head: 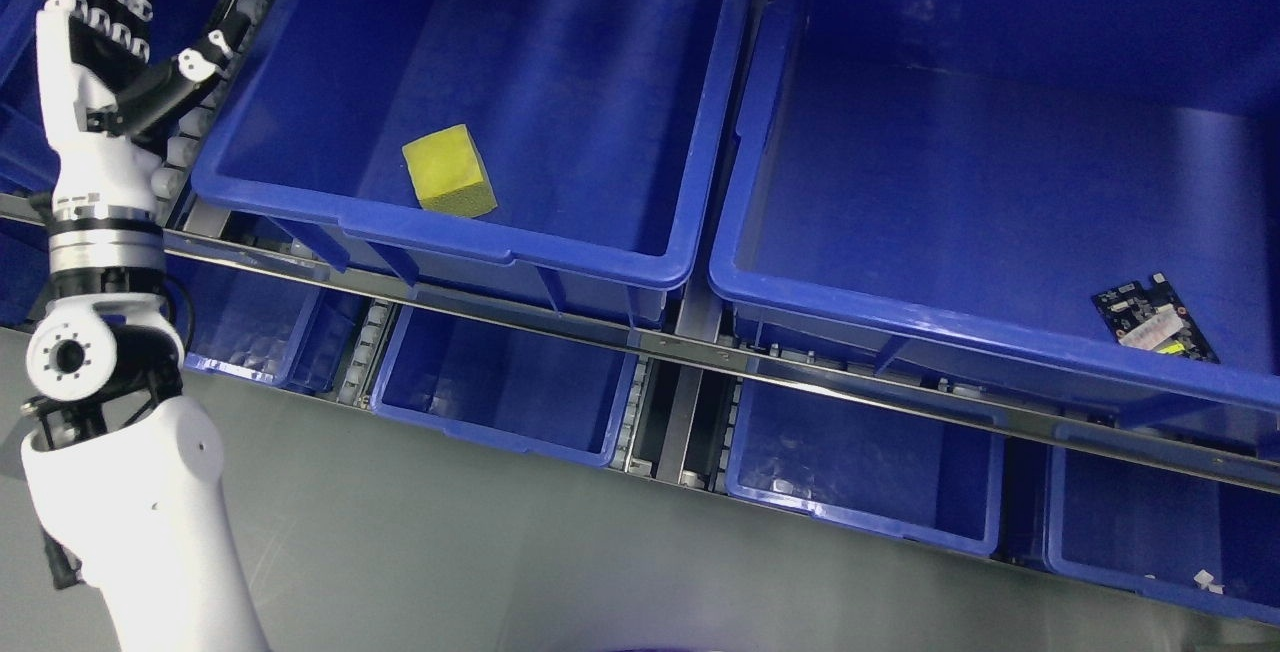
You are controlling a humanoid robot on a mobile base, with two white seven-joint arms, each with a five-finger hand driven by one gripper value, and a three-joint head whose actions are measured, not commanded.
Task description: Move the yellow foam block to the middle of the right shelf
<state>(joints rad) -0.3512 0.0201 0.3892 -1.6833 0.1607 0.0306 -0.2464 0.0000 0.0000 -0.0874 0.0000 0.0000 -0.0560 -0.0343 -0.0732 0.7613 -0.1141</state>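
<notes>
Left hand (pixel 100 42) raised upright at far left, white forearm vertical, fingers spread apart, holding nothing. Yellow foam block (pixel 449 170), cube-shaped and spongy, sits in left blue plastic bin (pixel 480 232) near its front wall. Right bin (pixel 900 317) holds a circuit board (pixel 1153 317).

Yellow foam block (pixel 449 171) sits in the left blue bin (pixel 560 232), near its front wall; left hand (pixel 100 27) raised beside that bin, fingers extended, holding nothing; circuit board (pixel 1153 318) in the right bin (pixel 900 317)
</notes>
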